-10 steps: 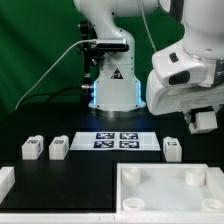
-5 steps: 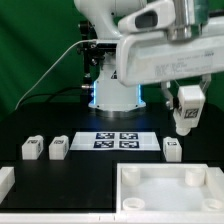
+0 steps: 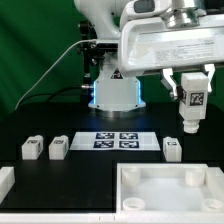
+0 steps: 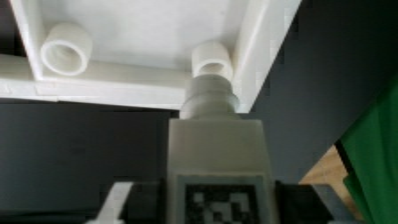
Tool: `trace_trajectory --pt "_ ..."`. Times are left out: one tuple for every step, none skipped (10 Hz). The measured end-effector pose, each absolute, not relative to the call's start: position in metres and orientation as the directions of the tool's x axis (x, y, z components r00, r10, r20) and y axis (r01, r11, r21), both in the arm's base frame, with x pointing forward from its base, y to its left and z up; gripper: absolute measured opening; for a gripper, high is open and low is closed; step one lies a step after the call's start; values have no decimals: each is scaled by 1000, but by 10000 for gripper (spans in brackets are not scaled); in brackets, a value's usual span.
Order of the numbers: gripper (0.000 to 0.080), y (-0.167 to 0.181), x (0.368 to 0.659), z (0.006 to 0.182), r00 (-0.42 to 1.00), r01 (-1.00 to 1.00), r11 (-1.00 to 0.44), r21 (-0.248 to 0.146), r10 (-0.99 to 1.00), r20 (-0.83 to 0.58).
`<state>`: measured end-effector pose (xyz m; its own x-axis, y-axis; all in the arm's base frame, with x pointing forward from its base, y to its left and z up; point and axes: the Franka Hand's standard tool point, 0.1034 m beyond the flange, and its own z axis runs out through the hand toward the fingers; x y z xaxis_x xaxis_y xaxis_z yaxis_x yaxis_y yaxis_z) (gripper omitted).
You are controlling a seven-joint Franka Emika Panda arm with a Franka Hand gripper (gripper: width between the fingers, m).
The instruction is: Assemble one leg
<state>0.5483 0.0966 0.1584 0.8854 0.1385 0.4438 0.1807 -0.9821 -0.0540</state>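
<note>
The job is partway through, by the look of it: the pick-up is done and the seating is not. The tool [image 3: 191, 84] is closed on the leg [image 3: 193, 102] and holds it upright in the air, above the near corner of the panel [image 3: 160, 196] on the exterior view's right and clear of it. The wrist view looks down the leg's length, and its narrow end points close to one socket [image 4: 210, 58] in that corner of the panel. Whether the two are exactly lined up cannot be told. What seems left is to lower the leg, get its tip into the socket and fix it there.

The leg is a small block of matte white plastic with squared sides, a black-and-white square tag on its face, and a slimmer round stub at the lower end. The panel is the same dull white plastic, a large tray-like square with a raised rim and short tubular sockets standing inside its corners. A second socket [image 4: 66, 55] shows along the same edge.

The bench [image 3: 100, 172] is flat black. Three more legs rest on it beyond the panel: one [image 3: 172, 149] just past its far edge, and two [image 3: 57, 149] [image 3: 31, 149] well apart from it toward the exterior view's left. The thin marker board [image 3: 115, 141] lies flat beyond the panel too.
</note>
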Motion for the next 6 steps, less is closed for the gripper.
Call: trace_trajectory --pt "290 98 558 161 883 180 -982 -58 136 449" --pt "290 101 580 156 875 178 -982 -69 126 467" --pt "290 107 598 149 863 177 -981 -79 116 491" --pt "290 109 607 143 857 174 -981 -83 109 504" --pt "290 110 613 138 852 171 -982 -84 105 512" --pt "290 116 618 130 854 176 -981 -87 108 509"
